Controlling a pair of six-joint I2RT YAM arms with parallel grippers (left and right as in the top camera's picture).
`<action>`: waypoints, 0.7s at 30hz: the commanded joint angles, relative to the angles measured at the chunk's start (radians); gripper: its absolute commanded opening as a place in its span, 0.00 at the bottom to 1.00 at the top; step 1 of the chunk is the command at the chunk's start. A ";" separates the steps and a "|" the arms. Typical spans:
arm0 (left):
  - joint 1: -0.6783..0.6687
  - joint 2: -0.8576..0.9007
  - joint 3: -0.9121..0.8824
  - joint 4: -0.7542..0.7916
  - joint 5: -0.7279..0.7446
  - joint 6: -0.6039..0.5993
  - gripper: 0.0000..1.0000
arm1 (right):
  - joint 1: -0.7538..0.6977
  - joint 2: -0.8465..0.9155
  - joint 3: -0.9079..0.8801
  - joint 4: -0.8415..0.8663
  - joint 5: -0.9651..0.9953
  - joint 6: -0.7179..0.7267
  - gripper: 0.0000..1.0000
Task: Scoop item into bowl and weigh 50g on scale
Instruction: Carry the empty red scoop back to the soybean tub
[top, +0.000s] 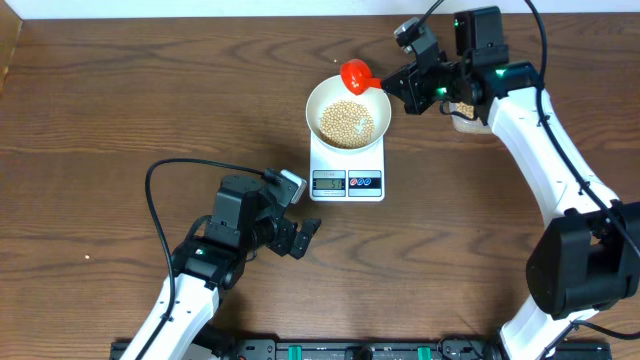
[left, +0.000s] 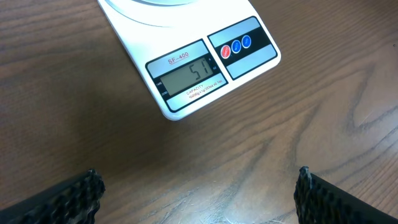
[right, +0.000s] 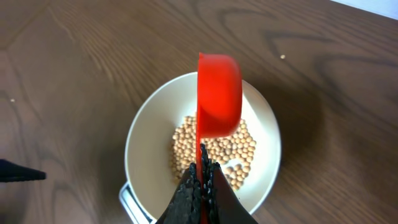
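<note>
The white bowl (top: 325, 100) sits on the white scale (top: 347, 160) and holds a heap of tan beans (top: 346, 122). The scale's display (left: 189, 76) reads 51 in the left wrist view. My right gripper (top: 393, 84) is shut on the handle of a red scoop (top: 355, 73), held tipped on its side over the bowl's far rim. In the right wrist view the scoop (right: 217, 93) hangs above the beans (right: 214, 146) in the bowl (right: 146, 134), with the fingers (right: 202, 171) clamped on its handle. My left gripper (top: 305, 238) is open and empty, low over the table before the scale.
A clear tub with beans (top: 462, 112) stands partly hidden behind the right arm at the back right. A single loose bean (right: 283, 56) lies on the table beyond the bowl. The scale's red and blue buttons (left: 236, 47) face the left gripper.
</note>
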 joint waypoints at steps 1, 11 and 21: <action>0.003 0.000 0.000 0.001 0.002 -0.009 1.00 | -0.023 -0.038 0.022 0.010 -0.076 0.031 0.01; 0.003 0.000 0.000 0.001 0.002 -0.008 1.00 | -0.078 -0.038 0.022 0.037 -0.187 0.082 0.01; 0.003 0.000 0.000 0.001 0.002 -0.009 1.00 | -0.090 -0.038 0.022 0.036 -0.202 0.082 0.01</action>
